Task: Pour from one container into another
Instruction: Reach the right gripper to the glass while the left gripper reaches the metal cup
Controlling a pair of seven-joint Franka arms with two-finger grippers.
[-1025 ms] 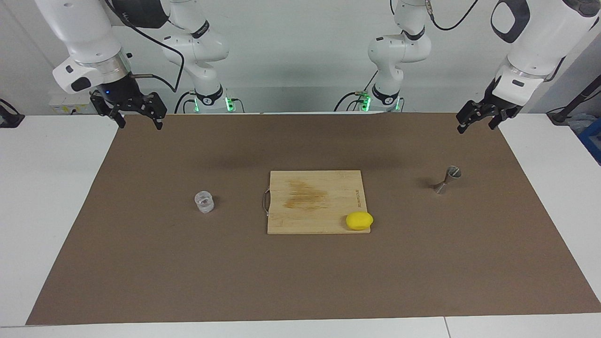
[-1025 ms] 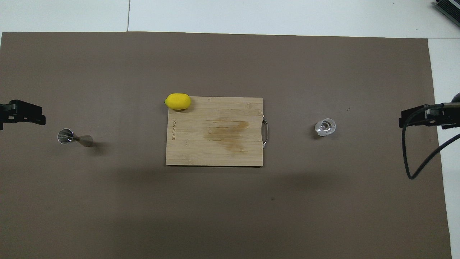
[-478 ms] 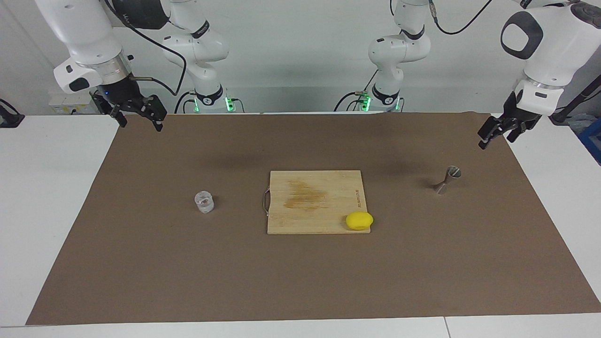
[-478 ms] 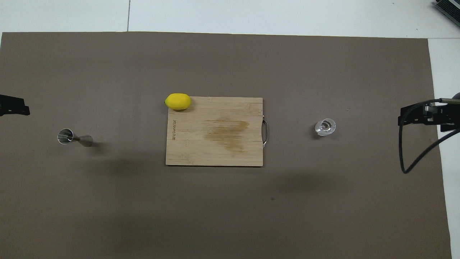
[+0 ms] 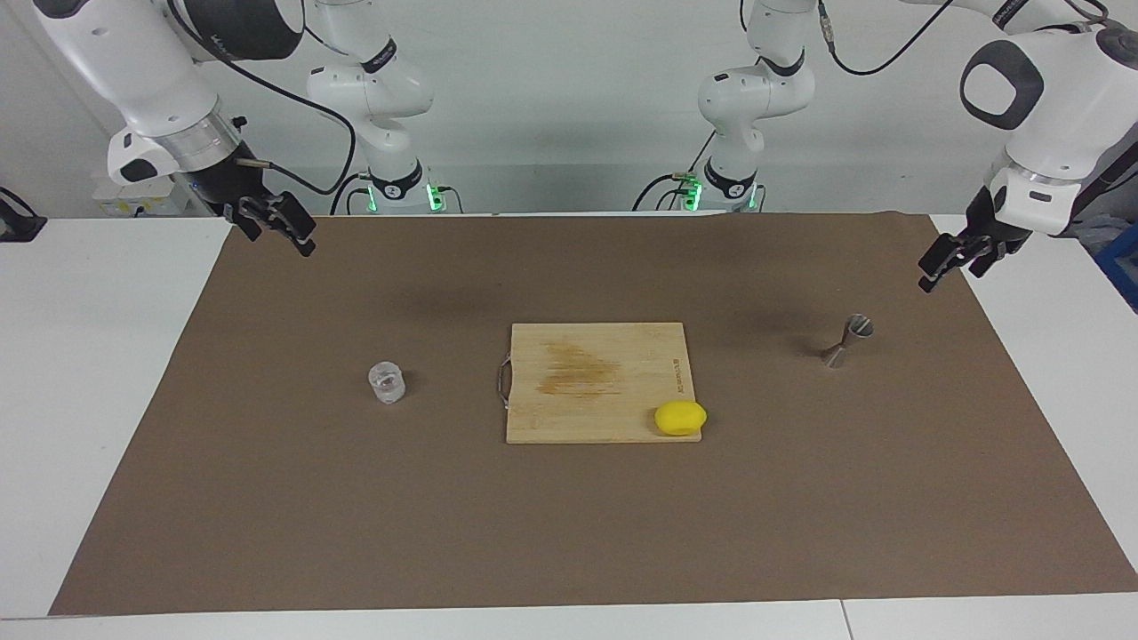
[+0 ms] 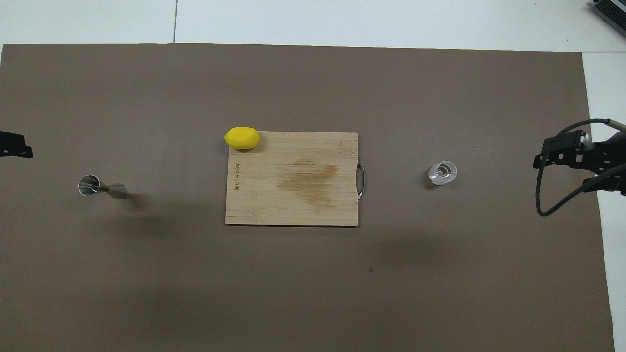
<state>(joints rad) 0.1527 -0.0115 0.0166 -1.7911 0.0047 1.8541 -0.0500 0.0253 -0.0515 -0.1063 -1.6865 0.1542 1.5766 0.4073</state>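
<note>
The glass cup (image 5: pixel 388 382) stands upright on the brown mat (image 5: pixel 569 533), well apart from the right gripper (image 5: pixel 275 222), whose fingers are spread and empty above the mat's edge. To pick it up well, these fingers should come down on either side of the cup's thick wall and keep it level. The metal jigger (image 5: pixel 847 340) stands near the left gripper (image 5: pixel 944 262), fingers also apart, empty. Between cup and jigger lie a cutting board (image 5: pixel 597 382) and a lemon (image 5: pixel 680 417); carrying high should clear both.
</note>
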